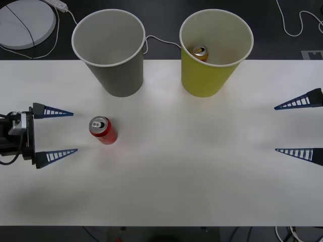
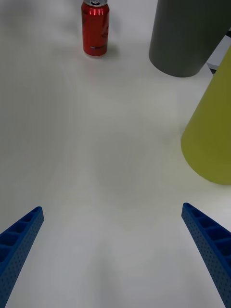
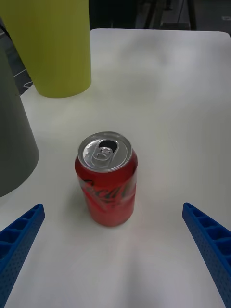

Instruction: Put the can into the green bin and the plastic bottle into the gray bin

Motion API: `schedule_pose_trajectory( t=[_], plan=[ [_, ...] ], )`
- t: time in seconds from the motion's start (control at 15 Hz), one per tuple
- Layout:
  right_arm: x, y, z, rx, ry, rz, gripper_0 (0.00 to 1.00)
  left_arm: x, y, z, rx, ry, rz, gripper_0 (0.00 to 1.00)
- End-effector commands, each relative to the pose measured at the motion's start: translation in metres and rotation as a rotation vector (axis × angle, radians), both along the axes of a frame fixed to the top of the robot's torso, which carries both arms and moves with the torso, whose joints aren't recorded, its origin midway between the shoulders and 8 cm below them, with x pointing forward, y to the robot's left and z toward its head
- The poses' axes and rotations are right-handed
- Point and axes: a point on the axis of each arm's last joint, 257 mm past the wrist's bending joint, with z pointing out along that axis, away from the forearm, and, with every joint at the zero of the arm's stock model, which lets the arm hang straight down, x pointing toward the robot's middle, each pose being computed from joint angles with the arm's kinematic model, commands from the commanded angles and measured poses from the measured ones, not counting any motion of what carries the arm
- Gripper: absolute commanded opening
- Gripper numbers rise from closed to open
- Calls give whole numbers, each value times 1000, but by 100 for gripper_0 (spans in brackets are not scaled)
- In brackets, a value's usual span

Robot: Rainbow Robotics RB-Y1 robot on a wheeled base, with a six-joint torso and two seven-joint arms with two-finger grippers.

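While both arms hang spread and empty at the two sides of the white table [image 1: 202, 166], most of what can go wrong lies in the reach past the two big bins at the far edge. The gray bin [image 1: 115, 50] stands left of the middle and the green bin [image 1: 214, 50] right of it, close to each other, both upright, tall and tapered to a narrow foot; I judge that an arm swinging in low could clip a rim or a wall and tip one over. Carrying the red can to the green bin means crossing in front of the gray bin, so a path that stays low or cuts the corner risks knocking it, and a release made too early could drop the can into the wrong bin or onto the rim. A gold can [image 1: 200, 52] already lies inside the green bin, so the red one may land on it and clatter, though the bin looks deep enough to keep it in. The left gripper [image 1: 55, 132] sits at the left edge, jaws wide apart, with the can [image 1: 103, 130] just beyond its fingertips, standing upright near the gray bin's foot; an off-centre close could push the smooth can over and set it rolling. The right gripper [image 1: 298, 128] waits at the right edge, likewise wide open and holding nothing. I see no plastic bottle on the table.
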Motion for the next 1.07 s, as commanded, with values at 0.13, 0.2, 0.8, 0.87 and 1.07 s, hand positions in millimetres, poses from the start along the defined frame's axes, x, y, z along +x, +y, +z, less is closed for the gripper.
schedule_pose_trajectory(
  t=[0.13, 0.2, 0.8, 0.87, 1.07],
  plan=[
    [0, 0, 0, 0, 0, 0, 100, 6, -3, -17, -31, -33, 16, 100],
    [0, 0, 0, 0, 0, 0, 100, 7, -5, -22, -47, -32, 23, 100],
    [0, 0, 0, 0, 0, 0, 100, 22, -32, -40, -130, -19, 69, 100],
    [0, 0, 0, 0, 0, 0, 100, 25, -35, -42, -135, -19, 78, 100],
    [0, 0, 0, 0, 0, 0, 100, 31, -44, -47, -151, -18, 100, 100]
  ],
)
